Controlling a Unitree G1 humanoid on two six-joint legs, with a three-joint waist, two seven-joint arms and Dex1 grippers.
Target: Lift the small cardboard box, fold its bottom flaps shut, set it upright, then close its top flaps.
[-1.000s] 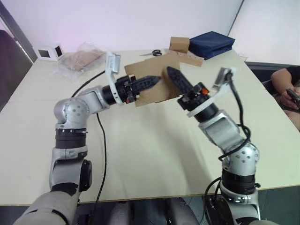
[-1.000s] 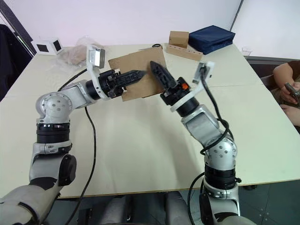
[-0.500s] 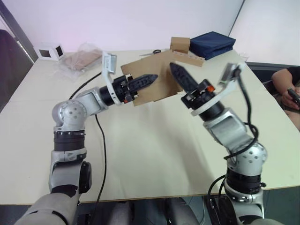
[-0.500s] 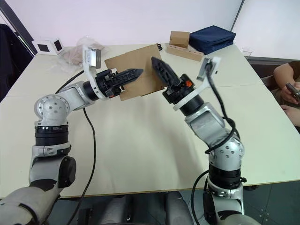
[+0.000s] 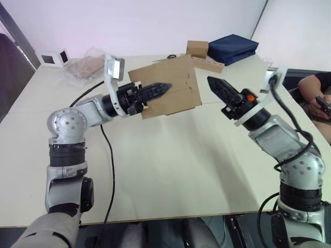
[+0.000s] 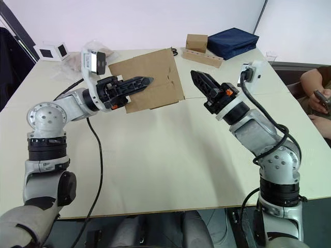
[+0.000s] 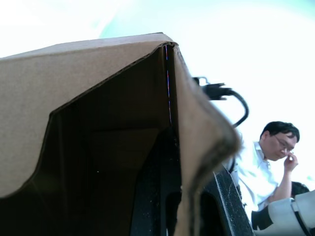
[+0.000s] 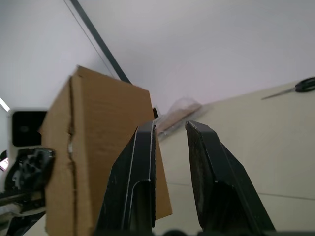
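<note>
The small cardboard box (image 5: 176, 77) is plain brown and hangs tilted above the table, its broad side facing me. My left gripper (image 5: 158, 89) is shut on one of its walls. In the left wrist view one finger lies inside the box (image 7: 98, 73) and the other outside that wall. My right gripper (image 5: 214, 83) floats to the right of the box with a clear gap between them. Its fingers (image 8: 142, 162) stand a narrow gap apart and hold nothing, with the box (image 8: 98, 128) beyond them.
At the table's far side stand a brown box (image 5: 198, 49) joined to a holed strip (image 5: 209, 64), a dark blue bag (image 5: 232, 47) and scissors (image 5: 171, 56). A clear plastic bag (image 5: 85, 64) lies far left. A person (image 5: 315, 98) sits at the right edge.
My right gripper has drawn back to the right, from against the box to well apart from it. The left gripper has lifted the box a little higher.
</note>
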